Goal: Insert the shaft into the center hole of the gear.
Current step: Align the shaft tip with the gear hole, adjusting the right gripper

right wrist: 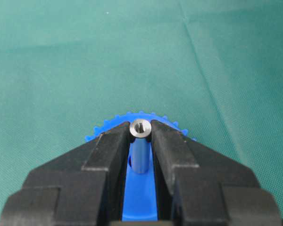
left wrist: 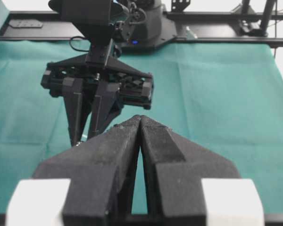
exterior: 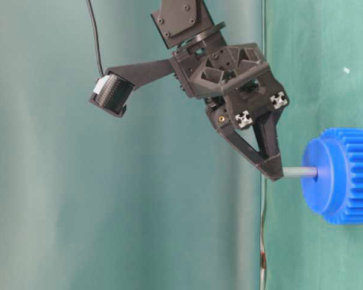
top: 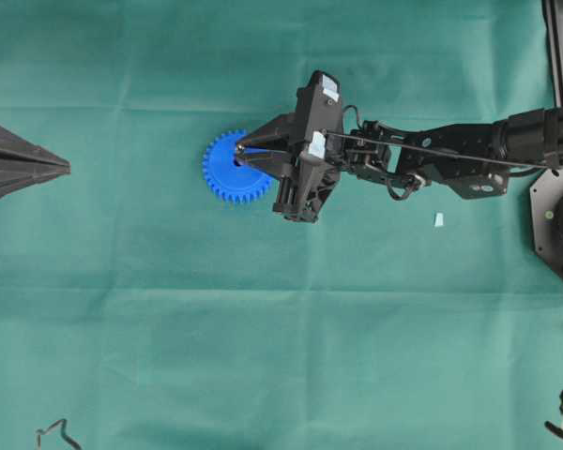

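Right pincer [exterior: 272, 172] nipped shut on slim silver-grey metal shaft [exterior: 299, 173], axis square to bright blue toothed plastic gear [exterior: 345, 175], far end at its hub.

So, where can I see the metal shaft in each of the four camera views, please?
Overhead: a shiny dot at the right gripper tips, over the gear.
Table-level: the shaft lies level, right of centre, between the gripper tips and the gear's hub.
Left wrist: I cannot make it out; the left gripper fills the foreground.
Right wrist: centre, clamped between the fingers, end-on.
Shared landmark: the blue gear, except in the left wrist view.
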Controlling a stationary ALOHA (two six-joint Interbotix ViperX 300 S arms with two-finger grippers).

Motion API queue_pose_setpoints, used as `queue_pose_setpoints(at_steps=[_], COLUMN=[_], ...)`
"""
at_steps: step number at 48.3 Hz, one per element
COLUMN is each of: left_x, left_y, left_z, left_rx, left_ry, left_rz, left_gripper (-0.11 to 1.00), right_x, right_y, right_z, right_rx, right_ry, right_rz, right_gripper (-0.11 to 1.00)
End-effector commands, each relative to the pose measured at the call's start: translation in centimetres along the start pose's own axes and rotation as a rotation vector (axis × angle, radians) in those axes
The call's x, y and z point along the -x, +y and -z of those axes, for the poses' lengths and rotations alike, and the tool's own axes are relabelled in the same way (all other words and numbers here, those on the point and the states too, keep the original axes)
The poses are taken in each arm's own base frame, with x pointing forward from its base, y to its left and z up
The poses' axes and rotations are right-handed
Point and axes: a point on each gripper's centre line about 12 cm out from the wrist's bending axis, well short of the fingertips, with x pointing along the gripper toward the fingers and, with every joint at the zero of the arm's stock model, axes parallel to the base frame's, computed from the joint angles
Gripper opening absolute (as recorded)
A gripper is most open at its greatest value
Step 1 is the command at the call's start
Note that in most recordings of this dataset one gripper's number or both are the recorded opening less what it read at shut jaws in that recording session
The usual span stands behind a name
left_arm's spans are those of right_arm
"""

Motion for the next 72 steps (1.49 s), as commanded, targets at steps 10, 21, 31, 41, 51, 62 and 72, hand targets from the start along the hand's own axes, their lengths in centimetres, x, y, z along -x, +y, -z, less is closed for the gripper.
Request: queue_pose_setpoints(at_steps=[10, 21, 31, 41, 51, 62, 72], left_x=[-0.18, -0.18, -0.18, -0.18, -0.18, -0.18, -0.17], left_y=[0.03, 0.06, 0.06, 0.06, 0.03, 0.06, 0.06], left_z=[-1.01, -1.01, -1.01, -1.01, -1.01, -1.01, -0.94], left_rx=[0.000, 0.000, 0.000, 0.000, 0.000, 0.000, 0.000], left_ry=[-0.026, -0.026, -0.026, -0.026, -0.026, -0.026, -0.025], left_rz=[-0.001, -0.003, -0.003, -0.003, -0.001, -0.003, -0.003], left_gripper=[0.00, 0.00, 0.00, 0.00, 0.00, 0.00, 0.00], right_x=[-0.09, -0.09, -0.14, -0.14, -0.14, -0.20, -0.17], right_y=[-0.04, 0.09, 0.43, 0.44, 0.44, 0.50, 0.47], right_z=[-2.04, -1.47, -1.26, -1.27, -1.29, -1.58, -1.41], right_rx=[-0.002, -0.004, -0.003, -0.002, 0.000, -0.001, -0.005], right_ry=[-0.086, -0.069, -0.066, -0.067, -0.069, -0.079, -0.072], right_rz=[0.001, -0.002, -0.008, -0.009, -0.009, -0.010, -0.010], right_gripper=[0.17, 0.17, 0.17, 0.17, 0.17, 0.16, 0.17])
